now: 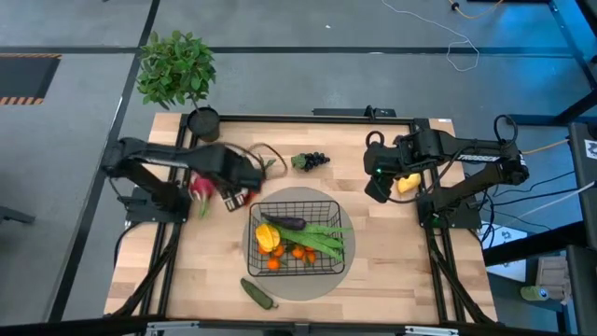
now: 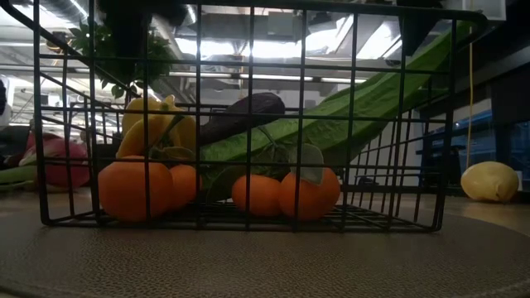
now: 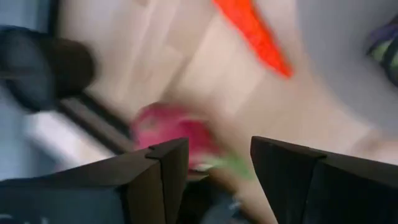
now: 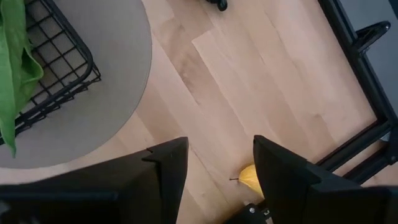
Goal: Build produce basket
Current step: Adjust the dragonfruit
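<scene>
From above we see the basket (image 1: 297, 235) standing on a round grey mat (image 1: 297, 280) at the middle of the bench (image 1: 392, 252). In it lie a yellow pepper (image 1: 268, 235), a dark eggplant (image 1: 286, 222), green beans (image 1: 322, 238) and tangerines (image 1: 297, 252). A cucumber (image 1: 257, 294) lies at the mat's near edge, and grapes (image 1: 312, 161) sit on the wood beyond the mat. The left hand (image 1: 233, 194) is just left of the basket, with the pink radish and a carrot (image 1: 244, 197) close by it. The right hand (image 1: 381, 185) hovers to the right of the mat, a pear (image 1: 407, 183) just beside it. A potted plant (image 1: 175, 70) stands at the far left corner.

At bench level we look through the basket's mesh (image 2: 248, 116): tangerines (image 2: 135, 189) on its floor, the pepper (image 2: 153, 124) and eggplant (image 2: 240, 116) above them, the beans (image 2: 364, 99) leaning up to the right rim. The pear (image 2: 490, 181) rests outside on the right, the radish on the left.

From the left wrist we see the fingers (image 3: 168, 168) apart, with the radish just beyond them, and the carrot (image 3: 255, 34) farther off.

From the right wrist we see the fingers (image 4: 168, 168) apart and holding nothing, the pear (image 4: 249, 176) on the wood between them.
</scene>
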Available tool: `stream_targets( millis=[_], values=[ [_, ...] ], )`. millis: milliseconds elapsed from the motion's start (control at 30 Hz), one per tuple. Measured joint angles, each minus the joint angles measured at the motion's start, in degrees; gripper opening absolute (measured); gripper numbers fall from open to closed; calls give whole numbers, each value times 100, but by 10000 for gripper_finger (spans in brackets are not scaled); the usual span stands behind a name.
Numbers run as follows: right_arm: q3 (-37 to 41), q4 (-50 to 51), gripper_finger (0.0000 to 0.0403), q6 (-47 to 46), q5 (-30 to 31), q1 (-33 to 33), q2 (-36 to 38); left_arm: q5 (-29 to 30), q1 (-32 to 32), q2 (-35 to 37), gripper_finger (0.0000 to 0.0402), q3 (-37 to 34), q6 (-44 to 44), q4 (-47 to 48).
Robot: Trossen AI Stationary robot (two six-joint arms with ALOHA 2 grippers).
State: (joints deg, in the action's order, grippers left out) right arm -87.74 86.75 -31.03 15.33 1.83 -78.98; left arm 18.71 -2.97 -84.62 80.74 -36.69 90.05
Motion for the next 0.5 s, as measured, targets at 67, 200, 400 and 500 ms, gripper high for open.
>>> stream_targets(
  millis=[67, 200, 400, 500],
  values=[
    [0, 11, 171, 142, 0, 0, 0, -125, 347, 237, 163, -389, -147, -68],
    [0, 18, 171, 175, 2, 0, 0, -377, 1030, 574, 163, -1297, -453, -215],
    [0, 14, 171, 177, 316, 2, -3, -1051, 1310, 794, 163, -2015, -1282, -299],
    [0, 17, 171, 169, 581, 0, -2, -1168, 1323, 771, 163, -2208, -1640, -3]
  ],
)
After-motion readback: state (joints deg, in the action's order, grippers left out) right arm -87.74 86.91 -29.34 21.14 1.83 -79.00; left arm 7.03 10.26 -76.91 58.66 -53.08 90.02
